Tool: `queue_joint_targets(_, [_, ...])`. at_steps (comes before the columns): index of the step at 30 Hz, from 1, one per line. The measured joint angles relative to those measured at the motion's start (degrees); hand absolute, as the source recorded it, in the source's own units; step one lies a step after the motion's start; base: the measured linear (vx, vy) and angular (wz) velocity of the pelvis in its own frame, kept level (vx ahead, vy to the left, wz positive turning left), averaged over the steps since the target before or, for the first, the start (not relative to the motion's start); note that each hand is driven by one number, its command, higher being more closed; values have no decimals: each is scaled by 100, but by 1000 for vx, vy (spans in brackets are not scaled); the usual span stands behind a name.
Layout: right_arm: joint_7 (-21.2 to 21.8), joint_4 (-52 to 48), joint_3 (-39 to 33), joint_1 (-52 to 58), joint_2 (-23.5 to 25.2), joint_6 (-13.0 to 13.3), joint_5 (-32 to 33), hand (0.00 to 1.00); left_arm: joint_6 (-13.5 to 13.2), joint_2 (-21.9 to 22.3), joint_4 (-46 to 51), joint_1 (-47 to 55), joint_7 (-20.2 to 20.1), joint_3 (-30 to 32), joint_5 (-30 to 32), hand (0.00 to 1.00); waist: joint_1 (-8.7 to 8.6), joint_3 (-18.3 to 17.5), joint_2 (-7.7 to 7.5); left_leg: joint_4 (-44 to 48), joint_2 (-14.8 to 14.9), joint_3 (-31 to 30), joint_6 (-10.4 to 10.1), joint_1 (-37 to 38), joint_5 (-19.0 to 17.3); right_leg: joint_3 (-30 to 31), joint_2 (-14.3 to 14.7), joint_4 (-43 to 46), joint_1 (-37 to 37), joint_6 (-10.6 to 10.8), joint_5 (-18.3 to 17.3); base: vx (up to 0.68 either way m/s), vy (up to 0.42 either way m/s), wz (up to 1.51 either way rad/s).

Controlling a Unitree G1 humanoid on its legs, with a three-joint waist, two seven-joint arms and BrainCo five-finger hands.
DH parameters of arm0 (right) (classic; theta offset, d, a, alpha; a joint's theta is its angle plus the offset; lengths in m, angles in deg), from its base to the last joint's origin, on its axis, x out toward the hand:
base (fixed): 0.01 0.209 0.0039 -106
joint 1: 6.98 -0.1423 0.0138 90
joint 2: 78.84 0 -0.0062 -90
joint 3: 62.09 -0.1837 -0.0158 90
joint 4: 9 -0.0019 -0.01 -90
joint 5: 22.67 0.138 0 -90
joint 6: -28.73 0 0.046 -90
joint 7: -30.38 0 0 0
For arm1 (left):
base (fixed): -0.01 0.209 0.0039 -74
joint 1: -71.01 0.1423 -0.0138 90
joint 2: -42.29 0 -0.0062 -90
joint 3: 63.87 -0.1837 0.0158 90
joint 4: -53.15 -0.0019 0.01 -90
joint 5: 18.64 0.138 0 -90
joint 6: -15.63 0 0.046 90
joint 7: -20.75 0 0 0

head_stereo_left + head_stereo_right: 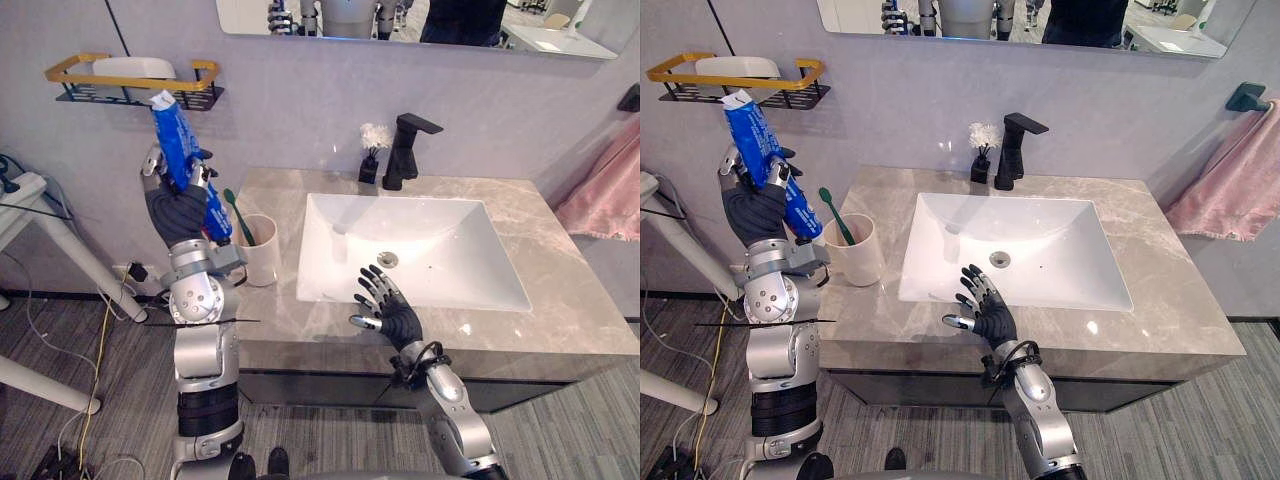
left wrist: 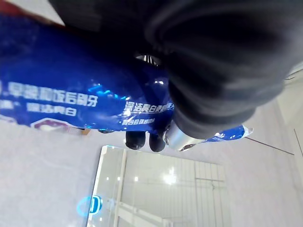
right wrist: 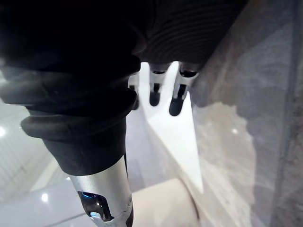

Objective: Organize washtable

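Note:
My left hand point(image 1: 178, 208) is raised at the left of the washtable and is shut on a blue toothpaste tube point(image 1: 178, 145), held upright with its white end up, just below the wall shelf point(image 1: 133, 82). The same tube point(image 2: 85, 101) runs across the left wrist view under the curled fingers. A beige cup point(image 1: 257, 249) with a green toothbrush point(image 1: 238, 215) stands on the counter beside that hand. My right hand point(image 1: 388, 309) hovers open over the counter's front edge point(image 1: 1040, 345) by the white sink point(image 1: 410, 250).
A black tap point(image 1: 407, 150) and a small black holder with a white tuft point(image 1: 373, 150) stand behind the sink. The gold-railed shelf carries a white dish point(image 1: 133, 68). A pink towel point(image 1: 608, 190) hangs at the right. White table legs point(image 1: 50, 250) stand at the left.

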Motion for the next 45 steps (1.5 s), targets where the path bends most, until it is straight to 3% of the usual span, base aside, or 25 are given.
queue_joint_targets(12, [-1, -1, 155, 51, -4, 75, 6, 0, -77, 56, 0, -157, 151, 15, 224, 100, -145, 14, -27, -2, 6, 53, 0, -2, 0, 26, -2, -1, -33, -5, 19, -6, -2, -1])
queue_joint_targets(23, [-13, -38, 156, 62, -5, 136, 2, 0, -133, 58, -115, -393, 153, 0, 225, 100, -168, 63, -111, -2, 8, 76, 1, -41, 0, 42, -2, 1, -82, -20, 37, 0, 0, 0])
queue_joint_targets(37, [-39, -272, 150, 169, -6, 158, -1, 0, -160, 85, -351, -499, 156, 1, 223, 100, -183, 276, -232, -2, 7, 134, 1, -17, -1, 96, -8, 8, -92, -32, 60, 0, 0, -1])
queue_joint_targets(45, [-40, -469, 155, 177, -28, 166, -2, 0, -161, 160, -489, -500, 158, 15, 222, 100, -171, 571, -297, -2, 8, 212, 2, 24, -1, 178, -15, 14, -97, -31, 103, -9, 1, -4])
